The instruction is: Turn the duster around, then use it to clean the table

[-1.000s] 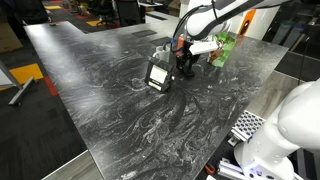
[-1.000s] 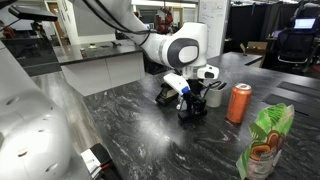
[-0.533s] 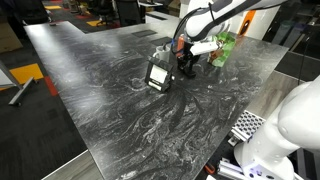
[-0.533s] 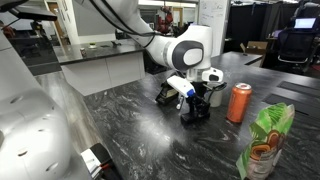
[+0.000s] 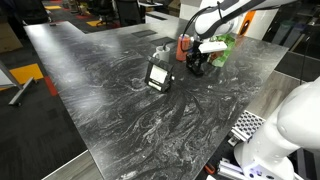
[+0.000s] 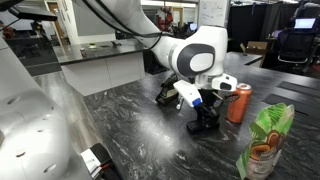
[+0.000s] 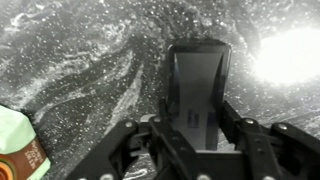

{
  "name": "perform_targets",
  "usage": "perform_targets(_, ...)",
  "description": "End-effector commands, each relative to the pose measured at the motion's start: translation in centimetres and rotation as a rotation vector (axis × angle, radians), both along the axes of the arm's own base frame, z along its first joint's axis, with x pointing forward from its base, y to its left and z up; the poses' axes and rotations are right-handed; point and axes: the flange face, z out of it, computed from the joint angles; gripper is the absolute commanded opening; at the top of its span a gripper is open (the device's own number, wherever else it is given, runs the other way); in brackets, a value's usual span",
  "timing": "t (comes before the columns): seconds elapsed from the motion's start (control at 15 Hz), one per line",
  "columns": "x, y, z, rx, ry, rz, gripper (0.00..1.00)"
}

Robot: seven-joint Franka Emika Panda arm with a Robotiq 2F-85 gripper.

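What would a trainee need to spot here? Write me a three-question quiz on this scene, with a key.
1. True or false: the orange can stands upright on the table.
2. The table's surface is: A plain white; B black-and-grey marbled; C bare wood.
3. Fill in: in the wrist view, the green bag shows at the lower ____ corner.
Key: 1 true; 2 B; 3 left.

A black, box-shaped floodlight (image 5: 160, 75) with a pale grey face rests on the glossy counter (image 5: 110, 110), which is marbled in black-and-grey swirls.
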Motion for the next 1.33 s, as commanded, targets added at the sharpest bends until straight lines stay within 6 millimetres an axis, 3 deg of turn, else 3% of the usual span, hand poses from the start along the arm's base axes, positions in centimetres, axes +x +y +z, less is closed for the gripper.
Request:
perform_targets(0.0, -3.8, -2.8, -1.2, 0.009, 0.017, -0.044, 0.27)
perform_targets(0.13, -4.7, -3.7, -1.1, 0.006, 0.022, -0.063, 0.27)
perform_targets(0.4, -3.3, -2.7, -1.2, -0.017, 0.042, -0.028, 0.27)
perform_targets(0.93, 2.7, 4.1, -1.1, -0.043, 0.054, 0.148, 0.27)
perform_targets(1.27, 4.6, 6.2, -1.1, -0.044, 0.046, 0.21, 0.27)
